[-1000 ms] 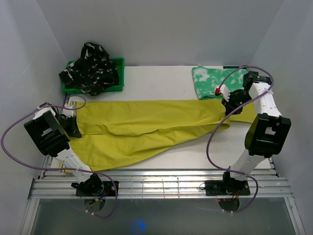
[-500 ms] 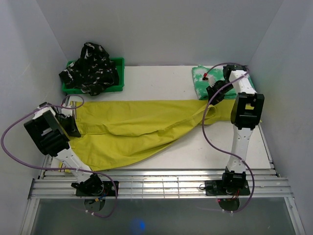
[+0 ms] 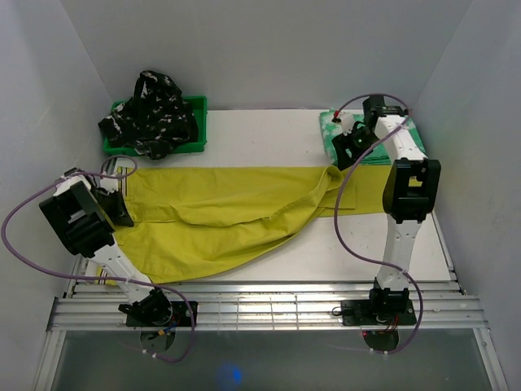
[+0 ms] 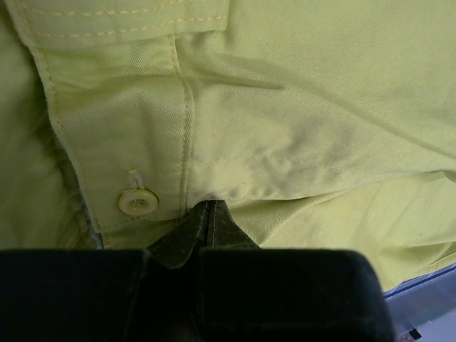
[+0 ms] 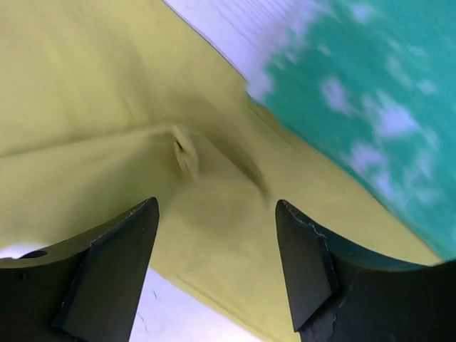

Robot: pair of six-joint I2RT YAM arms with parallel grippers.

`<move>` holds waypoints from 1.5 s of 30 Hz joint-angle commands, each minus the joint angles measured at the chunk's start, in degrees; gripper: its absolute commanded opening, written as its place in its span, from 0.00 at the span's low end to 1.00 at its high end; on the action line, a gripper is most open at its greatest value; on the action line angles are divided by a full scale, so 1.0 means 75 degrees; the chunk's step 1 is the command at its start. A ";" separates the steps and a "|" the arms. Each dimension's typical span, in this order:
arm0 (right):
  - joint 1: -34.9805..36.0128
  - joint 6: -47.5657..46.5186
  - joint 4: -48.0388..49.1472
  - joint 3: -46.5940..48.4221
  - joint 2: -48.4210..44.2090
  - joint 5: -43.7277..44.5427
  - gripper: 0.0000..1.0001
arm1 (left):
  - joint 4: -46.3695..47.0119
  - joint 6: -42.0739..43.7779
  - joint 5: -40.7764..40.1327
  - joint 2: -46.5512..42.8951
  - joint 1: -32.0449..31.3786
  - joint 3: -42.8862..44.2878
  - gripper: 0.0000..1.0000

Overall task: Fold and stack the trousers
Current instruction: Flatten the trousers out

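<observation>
From above you see the whole layout: the yellow trousers (image 3: pixel 220 216) spread across the counter (image 3: pixel 260 134), waistband at your left and leg ends reaching right toward the green-and-white trousers (image 3: pixel 328 137) at the far right corner. The black patterned trousers (image 3: pixel 151 110) are heaped in the green bin (image 3: pixel 199 122) at the far left. That view does not show how either hand is set; the wrist cameras do. Your left hand (image 4: pixel 206 217) is clenched on the yellow waistband, pinching a ridge of cloth just beside a pale button (image 4: pixel 137 201). Your right hand (image 5: pixel 217 235) is released, spread wide with nothing between its fingers. It hovers over a yellow leg end where the cloth puckers into a small fold and its edge meets the green-and-white pair. Whether it touches the cloth, you cannot tell.
</observation>
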 commanded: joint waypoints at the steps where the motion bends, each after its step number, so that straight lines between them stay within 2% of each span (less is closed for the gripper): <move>1: -0.0876 -0.0037 0.0133 -0.0379 -0.1353 0.0716 0.72 | 0.0247 -0.0014 -0.0108 0.0183 0.0027 0.0291 0.09; 3: -0.1123 -0.0178 -0.0136 -0.0648 -0.1834 0.0484 0.69 | 0.0200 -0.0014 -0.0038 0.0194 0.0027 0.0338 0.09; 6: -0.1347 -0.1146 -0.0734 -0.1608 -0.2595 -0.0299 0.59 | 0.0165 -0.0003 0.0009 0.0183 0.0027 0.0374 0.09; 9: -0.1195 -0.1584 -0.0046 -0.3504 -0.3661 -0.0782 0.52 | 0.0130 -0.0003 0.0033 0.0241 0.0027 0.0397 0.09; 10: -0.0916 -0.1631 0.0201 -0.4333 -0.4047 -0.0783 0.51 | 0.0130 -0.0014 0.0056 0.0288 0.0027 0.0397 0.09; 14: 0.0187 -0.1667 0.1068 -0.5311 -0.4355 -0.0515 0.51 | 0.0048 -0.0108 0.0197 0.0428 0.0027 0.0479 0.10; 19: 0.1229 -0.1807 0.2637 -0.5747 -0.4192 0.0469 0.55 | -0.0081 -0.0155 0.0244 0.0511 0.0027 0.0585 0.11; 22: 0.1418 -0.2076 0.3096 -0.5783 -0.3900 0.0973 0.56 | -0.0081 -0.0143 0.0221 0.0476 0.0027 0.0515 0.12; 25: 0.1478 -0.2369 0.3238 -0.5771 -0.3583 0.1325 0.56 | -0.0035 -0.0132 0.0197 0.0405 0.0027 0.0386 0.12; 30: 0.1512 -0.2733 0.3086 -0.5759 -0.3312 0.1268 0.56 | 0.0059 -0.0178 0.0139 0.0300 0.0027 0.0257 0.13; 42: 0.1677 -0.3225 0.3027 -0.6158 -0.3055 0.1103 0.65 | 0.0106 -0.0401 0.0127 0.0300 0.0027 0.0339 0.26; 45: 0.1689 -0.3167 0.3342 -0.6275 -0.2949 0.1337 0.63 | 0.0129 -0.0389 0.0092 0.0323 0.0027 0.0374 0.27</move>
